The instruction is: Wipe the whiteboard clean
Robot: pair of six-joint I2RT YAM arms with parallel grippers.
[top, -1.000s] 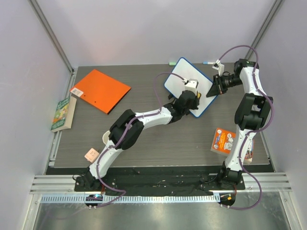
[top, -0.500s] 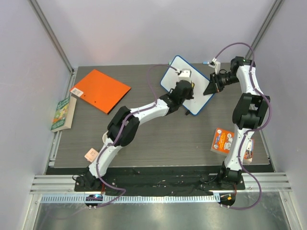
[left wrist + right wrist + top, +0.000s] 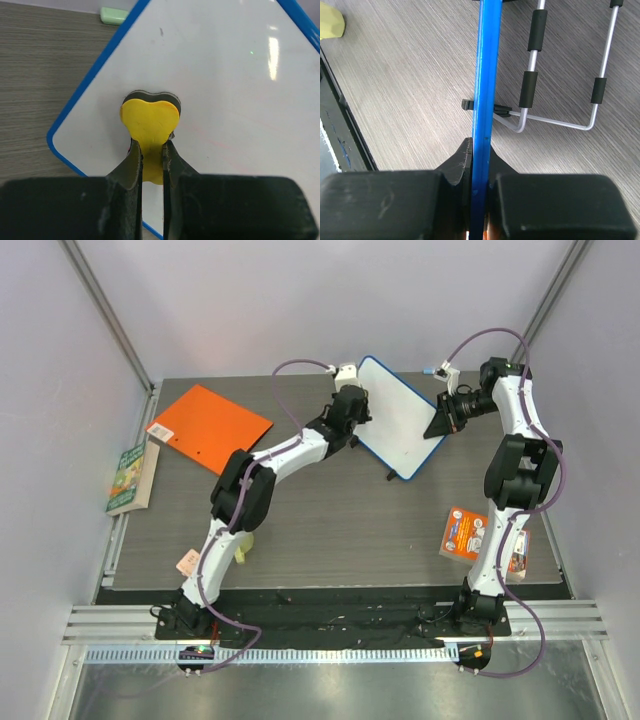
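The whiteboard (image 3: 405,420), white with a blue rim, stands tilted at the back of the table. In the left wrist view a faint red streak shows on the whiteboard (image 3: 235,85). My left gripper (image 3: 363,423) is shut on a yellow heart-shaped eraser (image 3: 150,116), pressed to the board near its left corner (image 3: 152,150). My right gripper (image 3: 441,420) is shut on the board's right edge. In the right wrist view the blue rim (image 3: 485,75) runs straight up from between the right gripper's (image 3: 481,156) fingers, and a black clip (image 3: 467,104) sits on the rim.
A wire stand (image 3: 560,80) with black pads lies behind the board. An orange folder (image 3: 210,428) and a book (image 3: 132,478) are at the left, a booklet (image 3: 470,533) at the right. A green piece (image 3: 115,15) lies by the back edge. A pink card (image 3: 190,562) sits front left.
My left arm has swept the eraser across the board from its lower middle to its left corner. The right gripper has kept its hold on the edge, and the board has turned slightly.
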